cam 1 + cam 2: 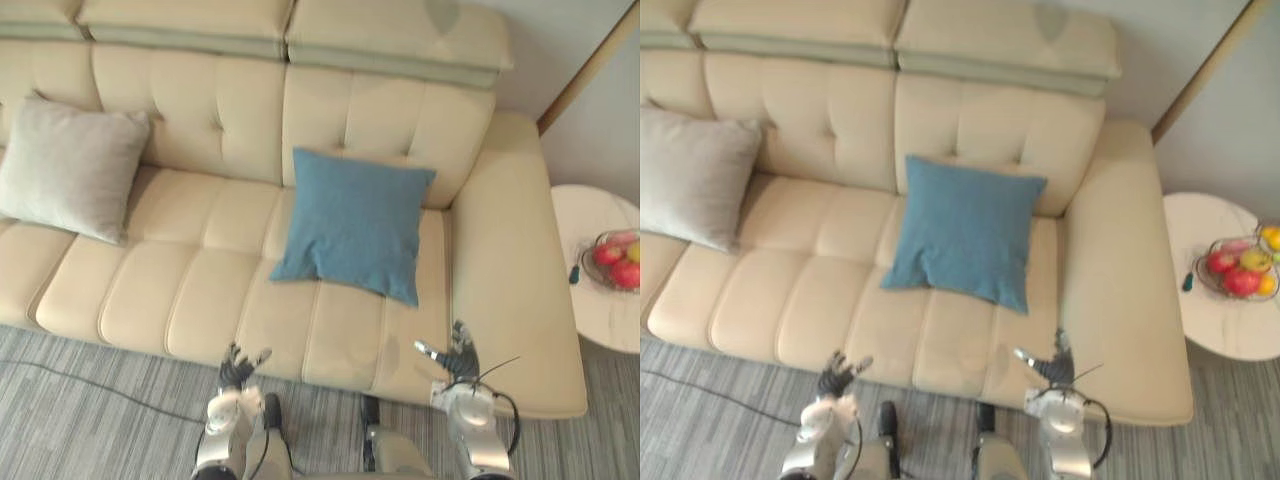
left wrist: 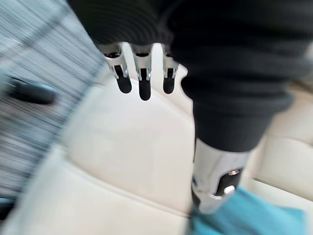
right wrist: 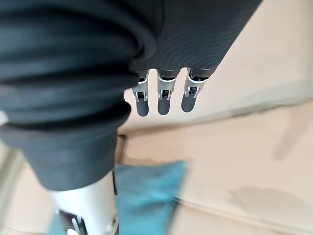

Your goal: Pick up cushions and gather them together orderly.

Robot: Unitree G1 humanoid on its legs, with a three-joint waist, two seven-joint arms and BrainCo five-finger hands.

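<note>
**Left eye view rundown: two cushions on the sofa, both hands loose and holding nothing**

So, looking down from the head camera, you get a cream tufted sofa (image 1: 200,290) running across the whole scene. The blue cushion (image 1: 355,225) sits on the seat toward the right armrest. It's propped up with its top edge leaning on the backrest and its lower corners out on the seat. The light grey cushion (image 1: 70,165) is way over at the left end, also leaning against the backrest. The two are well apart, with a bare stretch of seat between them.

The left hand (image 1: 238,368) hovers at the front edge of the seat, over the line where the sofa meets the grey striped carpet (image 1: 90,410). Its own wrist view shows the fingers (image 2: 140,83) straight and relaxed above bare cream leather, thumb sticking out apart from them, and a bit of blue cushion just past the thumb.

The right hand (image 1: 458,355) is over the front of the seat near the right armrest, below the blue cushion and not touching it. Its fingers (image 3: 164,100) are straight and spread too, nothing in them, and the blue cushion shows past the thumb in that wrist view.

Off to the right of the sofa there's a round white side table (image 1: 590,215) with a fruit bowl (image 1: 592,272) on it, red and yellow fruit inside.
</note>
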